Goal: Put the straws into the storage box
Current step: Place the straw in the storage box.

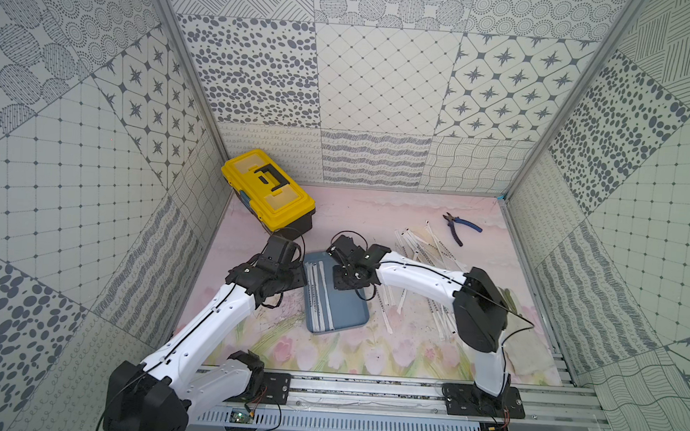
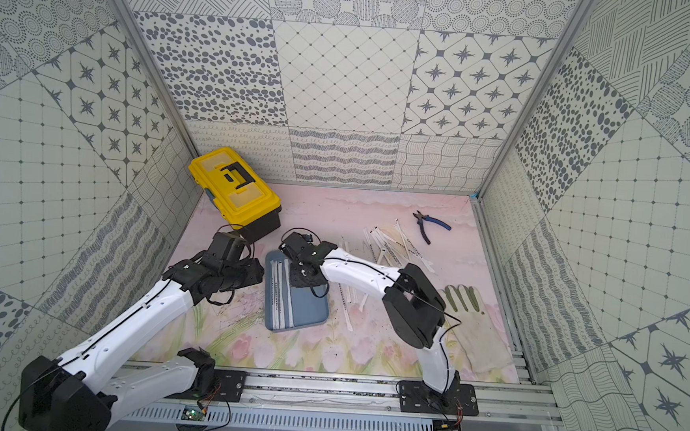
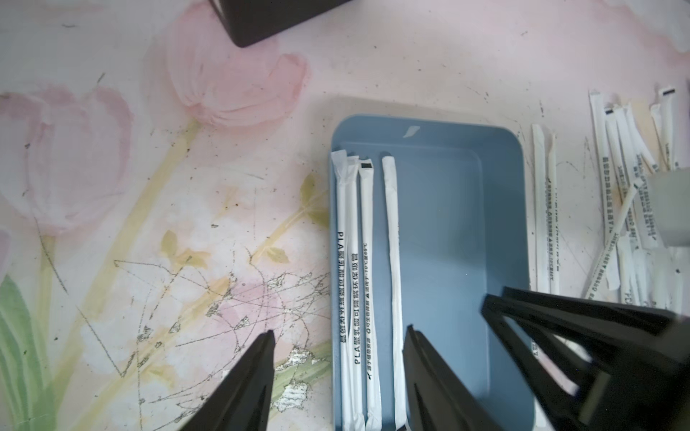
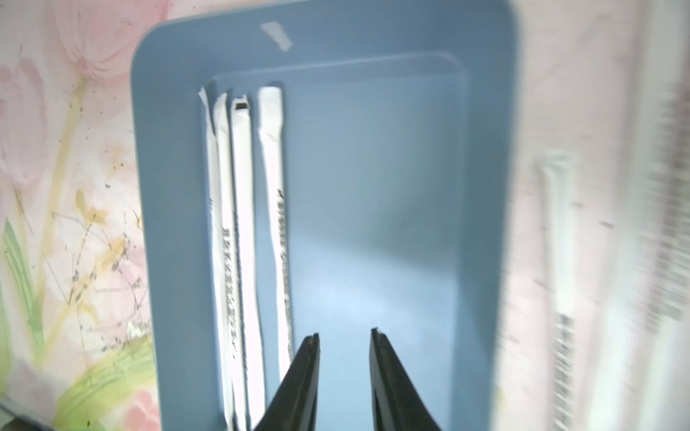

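The blue-grey storage box [image 1: 345,315] [image 2: 309,308] lies mid-mat between both arms. Several white-wrapped straws [image 1: 322,293] [image 3: 390,242] [image 4: 272,205] lie lengthwise along one long side inside it. Many more straws [image 1: 427,246] [image 2: 391,244] [image 3: 616,194] are scattered on the mat to its right, partly hidden under my right arm. My right gripper [image 1: 345,282] [image 4: 345,332] hovers over the box's far end, slightly open, nothing between its fingers. My left gripper [image 1: 298,279] [image 3: 339,330] stands open, straddling the box's left rim, holding nothing.
A yellow toolbox [image 1: 269,191] sits at the back left, close behind my left wrist. Blue-handled pliers [image 1: 461,227] lie at the back right beyond the straws. Pale work gloves [image 2: 476,327] rest by the right wall. Patterned walls enclose three sides.
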Controlling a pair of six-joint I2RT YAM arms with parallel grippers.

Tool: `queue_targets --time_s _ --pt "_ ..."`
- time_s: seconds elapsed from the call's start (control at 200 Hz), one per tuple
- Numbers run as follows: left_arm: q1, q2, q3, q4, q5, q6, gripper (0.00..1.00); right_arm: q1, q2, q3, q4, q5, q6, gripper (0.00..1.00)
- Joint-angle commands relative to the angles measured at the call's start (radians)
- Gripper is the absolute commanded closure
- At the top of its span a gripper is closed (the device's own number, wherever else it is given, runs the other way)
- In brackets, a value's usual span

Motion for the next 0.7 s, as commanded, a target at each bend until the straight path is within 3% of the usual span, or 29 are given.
queue_targets --time_s 0.0,0.135,0.21,0.695 --pt "-0.189 0.102 0.070 0.003 -0.035 0.034 0.40 -0.051 -0.080 -0.145 -0.049 0.087 -0.082 0.71" --pt "-0.241 0.166 -0.012 0.242 0.197 -0.071 0.40 -0.067 -0.077 -0.162 -0.109 0.072 -0.156 0.71" --pt "-0.242 0.187 -0.052 0.329 0.250 -0.112 0.40 -0.081 -0.054 -0.165 -0.086 0.069 -0.171 0.74" --pt "-0.244 0.191 -0.022 0.223 0.134 -0.048 0.40 -0.141 0.087 -0.154 -0.024 0.039 -0.207 0.79"
